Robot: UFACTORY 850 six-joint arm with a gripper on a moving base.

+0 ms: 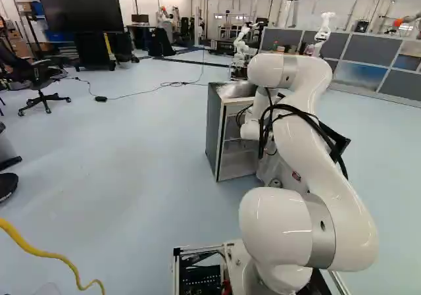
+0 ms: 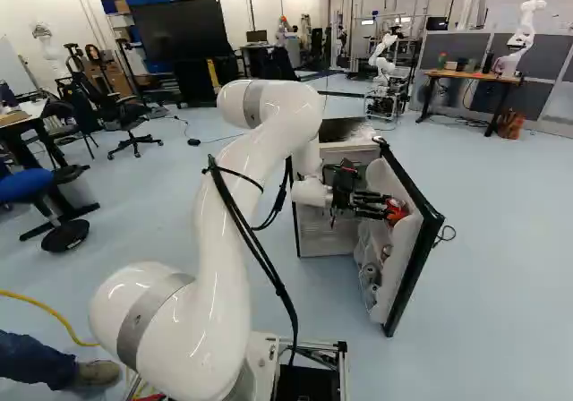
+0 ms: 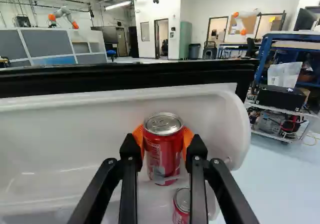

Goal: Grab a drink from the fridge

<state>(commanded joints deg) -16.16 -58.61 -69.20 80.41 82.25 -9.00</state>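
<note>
In the right base view my gripper (image 2: 385, 209) reaches into the open fridge door (image 2: 426, 231), its fingers at a red can (image 2: 397, 209). Seen from the wrist, the gripper (image 3: 162, 143) has its orange pads pressed on both sides of the upright red can (image 3: 164, 151), in the white door shelf (image 3: 65, 144). A second red can (image 3: 181, 206) sits lower in the door, partly hidden by a finger. The fridge body (image 1: 216, 137) stands behind my arm in the left base view.
More cans (image 2: 371, 274) lie in the lower door shelf. A black cable (image 2: 446, 233) sticks out past the door. Beyond the door in the wrist view stands a cart (image 3: 280, 126). Another robot (image 2: 383, 65) stands farther back. A person's leg (image 2: 36, 361) is near the base's left side.
</note>
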